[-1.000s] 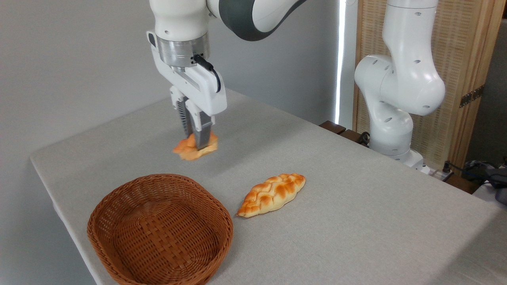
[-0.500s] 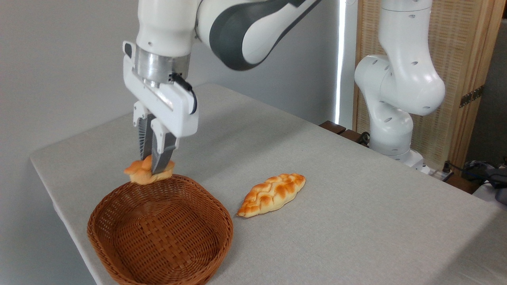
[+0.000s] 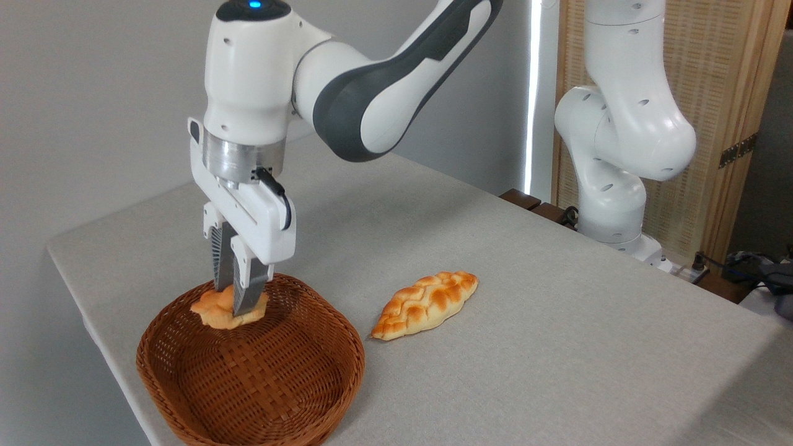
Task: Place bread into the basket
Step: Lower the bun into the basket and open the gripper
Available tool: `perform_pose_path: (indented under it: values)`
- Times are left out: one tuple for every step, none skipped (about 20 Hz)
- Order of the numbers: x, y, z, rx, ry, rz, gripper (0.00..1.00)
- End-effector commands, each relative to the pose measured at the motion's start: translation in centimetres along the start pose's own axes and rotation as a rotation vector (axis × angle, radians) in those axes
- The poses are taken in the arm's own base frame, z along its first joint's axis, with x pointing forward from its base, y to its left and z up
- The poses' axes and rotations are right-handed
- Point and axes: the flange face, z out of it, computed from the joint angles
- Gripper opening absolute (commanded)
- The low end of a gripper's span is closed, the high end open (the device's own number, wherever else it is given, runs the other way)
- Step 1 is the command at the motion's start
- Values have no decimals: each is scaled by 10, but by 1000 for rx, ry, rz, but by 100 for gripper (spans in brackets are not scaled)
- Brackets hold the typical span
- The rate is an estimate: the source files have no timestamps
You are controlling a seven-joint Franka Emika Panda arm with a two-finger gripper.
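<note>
The small golden-orange lobed bun [image 3: 227, 309] is being let go from between the narrow fingers of the white two-finger gripper [image 3: 234, 305], just inside the far rim of the oval brown woven wicker basket [image 3: 297, 396]; whether its underside touches the weave cannot be told. The basket holds nothing else and sits near the table's left front corner, its left rim close to the left edge. Just beside the basket's right rim, apart from it, lies a longer braided golden loaf [image 3: 426, 304] on the grey cloth-covered table [image 3: 557, 347]. The white and grey arm [image 3: 372, 93] reaches in from the right, its base [image 3: 613, 204] standing past the table's far right edge.
</note>
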Motion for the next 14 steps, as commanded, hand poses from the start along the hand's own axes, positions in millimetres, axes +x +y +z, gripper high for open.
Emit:
perform_pose_path:
  values:
    - [-5, 2, 5, 6, -9, 32, 100]
    - [-5, 2, 5, 6, -9, 32, 100]
    - [-4, 3, 5, 5, -9, 33, 100]
    - [-4, 3, 5, 5, -9, 33, 100]
    - [-3, 5, 6, 2, -7, 34, 100]
    - [0, 9, 7, -3, -5, 38, 100]
    - [1, 8, 6, -1, -2, 39, 100]
    - [0, 9, 6, -2, -4, 39, 100]
    - [1, 9, 7, -2, -3, 41, 100]
    - [1, 9, 7, -3, -5, 41, 100]
    - [2, 10, 7, -3, -3, 43, 100]
    - [1, 10, 8, -4, -4, 43, 100]
    - [1, 10, 8, -4, -4, 43, 100]
    - [2, 10, 7, -3, -3, 43, 100]
